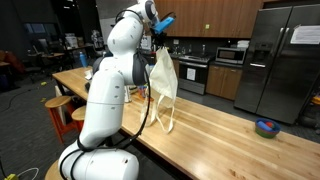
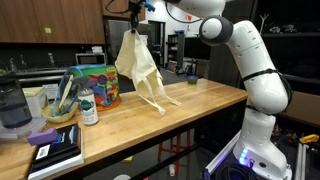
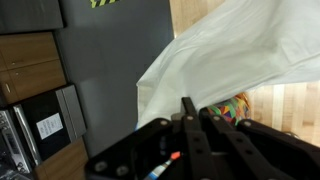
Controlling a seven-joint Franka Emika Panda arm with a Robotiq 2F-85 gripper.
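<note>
My gripper (image 1: pixel 157 37) is raised high above the wooden table and shut on the top of a cream cloth bag (image 1: pixel 163 88). The bag hangs down from it, and its lower end and strap trail on the tabletop (image 1: pixel 215 125). It shows in both exterior views, also as a pale hanging cloth (image 2: pixel 138 68) under the gripper (image 2: pixel 135 28). In the wrist view the fingers (image 3: pixel 192 108) are closed together with the white cloth (image 3: pixel 235 60) spreading out beyond them.
A colourful box (image 2: pixel 99 88), a bottle (image 2: pixel 88 106), a bowl with utensils (image 2: pixel 60 108), a jug (image 2: pixel 12 105) and dark books (image 2: pixel 55 150) stand at one end of the table. A blue bowl (image 1: pixel 267 127) sits at the other end. Stools (image 1: pixel 62 108) stand beside the table.
</note>
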